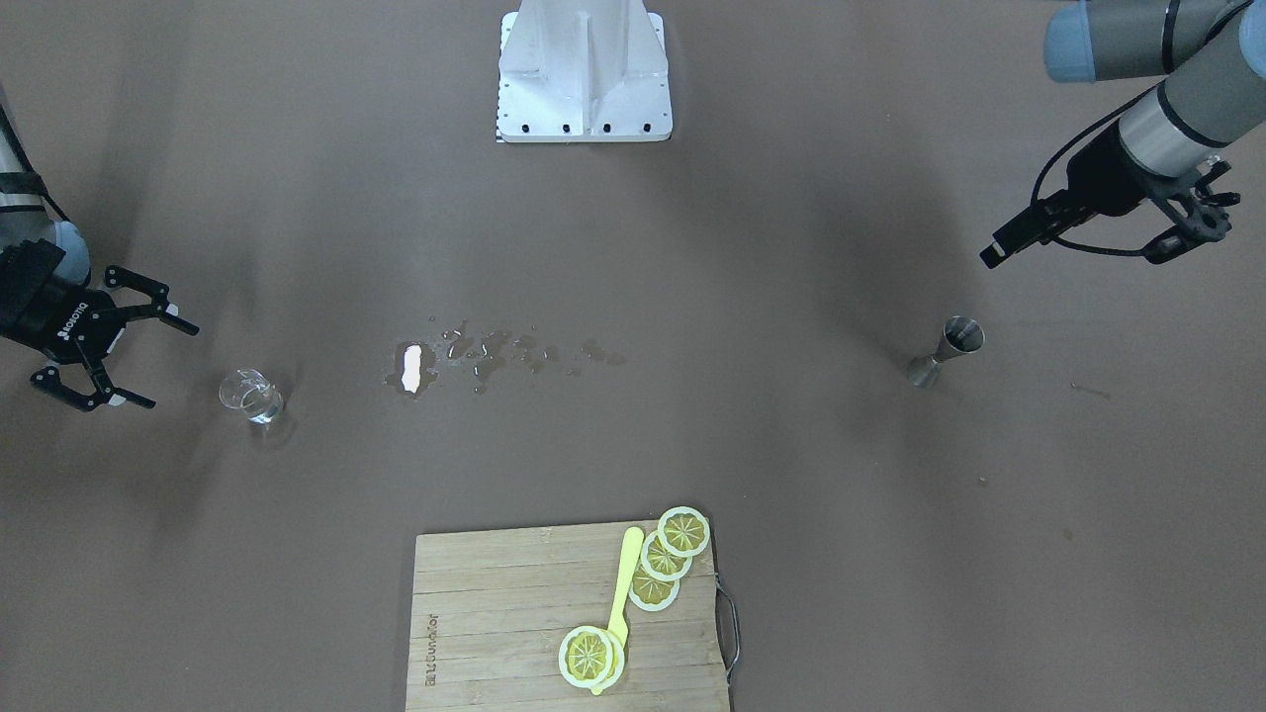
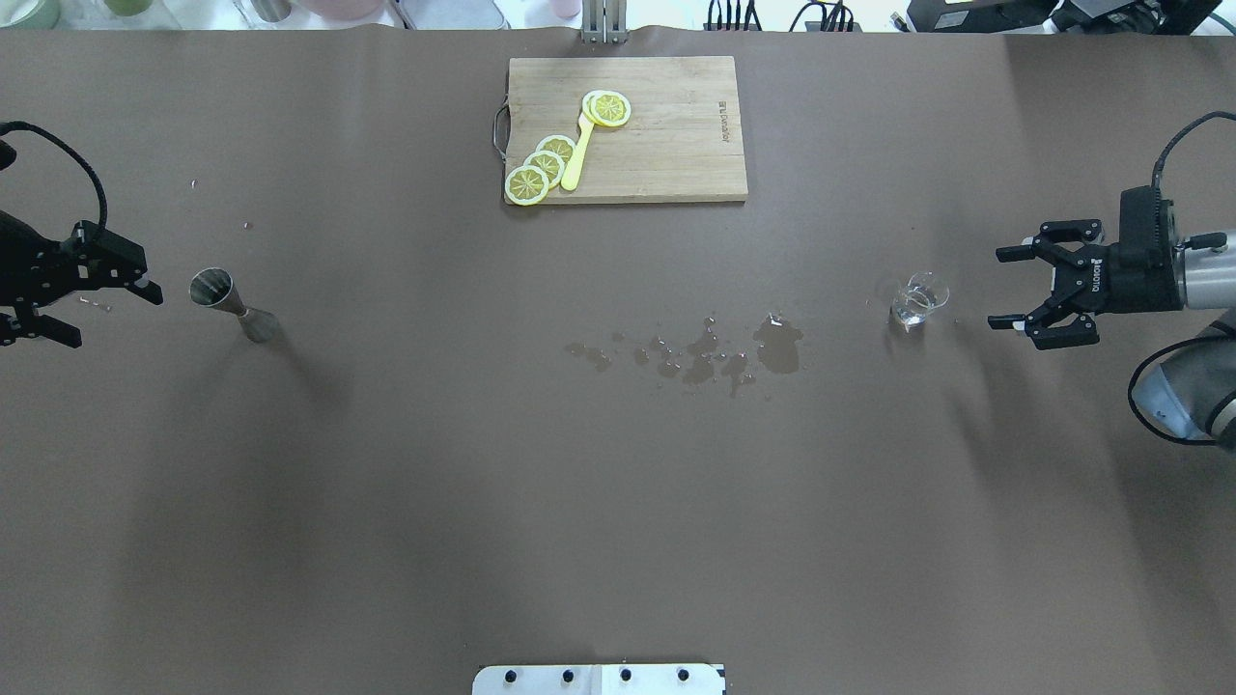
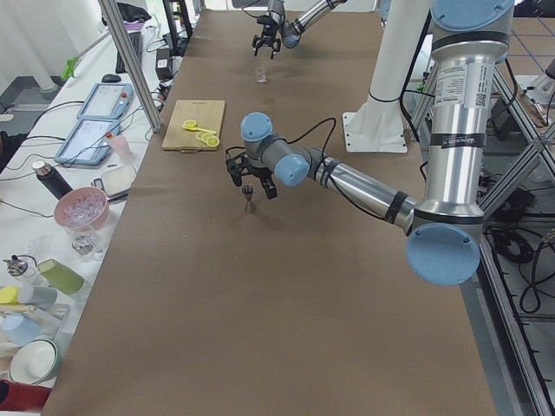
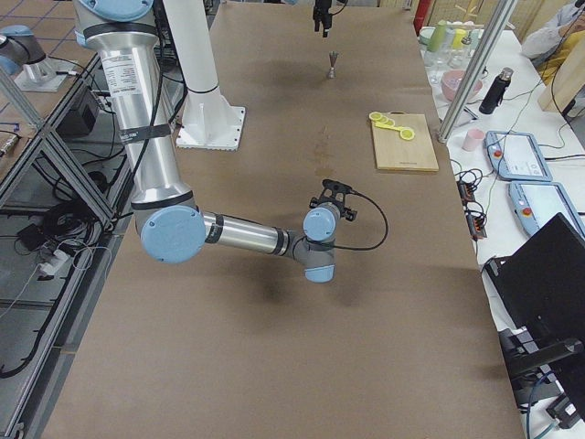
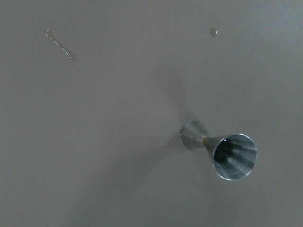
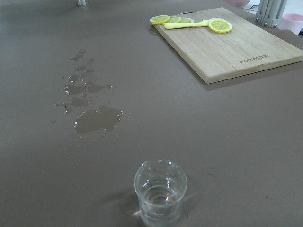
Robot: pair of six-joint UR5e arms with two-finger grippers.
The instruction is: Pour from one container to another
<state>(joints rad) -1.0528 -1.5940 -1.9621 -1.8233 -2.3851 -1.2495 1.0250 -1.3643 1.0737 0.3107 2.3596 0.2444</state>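
Glass point(image 6: 160, 191), slick, fragile and part-full, is sitting near the right gripper point(image 2: 997, 289), which is hanging open as is the left gripper point(image 2: 118, 317), and probably wanting a gentle mid-wall hold.

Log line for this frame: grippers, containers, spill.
left gripper: open, beside jigger, empty | right gripper: open, beside glass, empty | glass: upright, clear liquid inside | jigger: upright | wet patch: between the containers

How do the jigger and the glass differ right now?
The jigger is opaque metal, hourglass-shaped; the glass is clear. The jigger's top cup looks empty; the glass holds some clear liquid. The jigger stands on the robot's left, the glass on its right. Both stand upright on the table, unheld.
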